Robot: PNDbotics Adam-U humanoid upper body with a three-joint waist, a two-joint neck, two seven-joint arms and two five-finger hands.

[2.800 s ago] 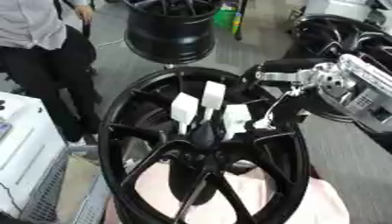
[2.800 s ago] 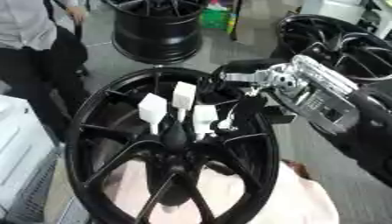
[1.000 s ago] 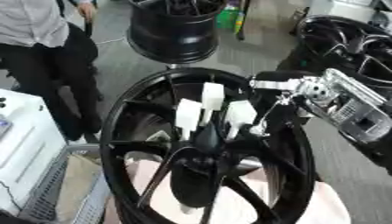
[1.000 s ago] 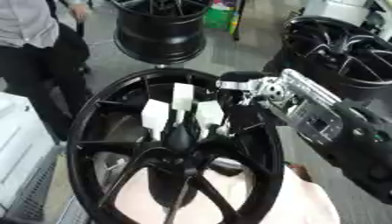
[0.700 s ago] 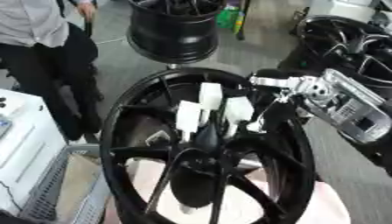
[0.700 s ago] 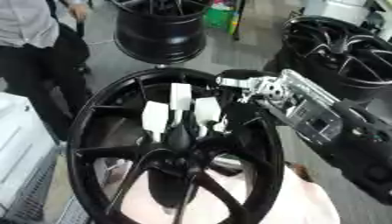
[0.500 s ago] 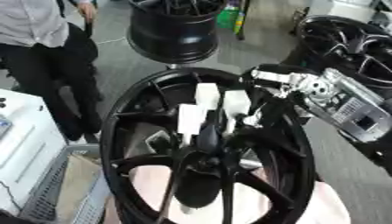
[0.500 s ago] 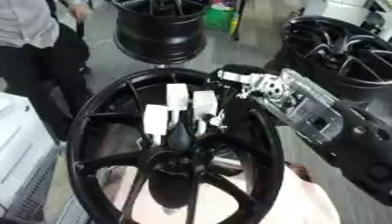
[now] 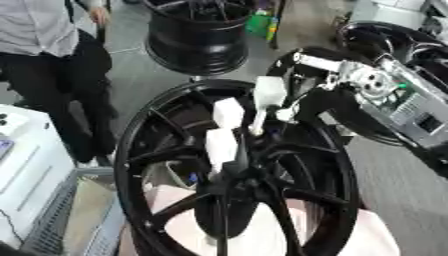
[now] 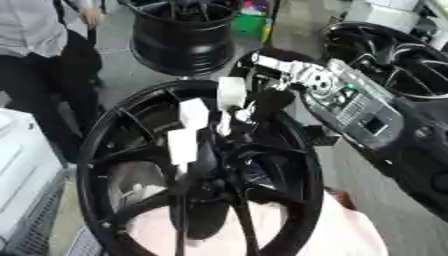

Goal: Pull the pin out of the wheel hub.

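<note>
A large black wheel hub (image 9: 140, 150) fills the middle of both views, lying on a pale pink cloth (image 9: 367, 235). My right arm (image 9: 385, 92), silver and black, comes in from the right. My right hand (image 9: 262, 107) reaches over the spokes to the hub's centre. Its fingers (image 9: 227, 114) hold a white block near a dark upright pin (image 10: 206, 150) standing above the hub's centre (image 9: 232, 180). The pin's lower end is hidden among the spokes. My left hand shows in neither view.
Another black rim (image 9: 197, 35) stands on the floor beyond the hub, and more rims (image 10: 398, 47) lie at the far right. A person (image 9: 48, 35) sits at the far left. A white cabinet (image 9: 26, 155) sits at the left edge.
My right wrist has risen and swung toward the far side of the hub, and the fingers and the white block they hold have shifted up with it. The whole view has also shifted a little.
</note>
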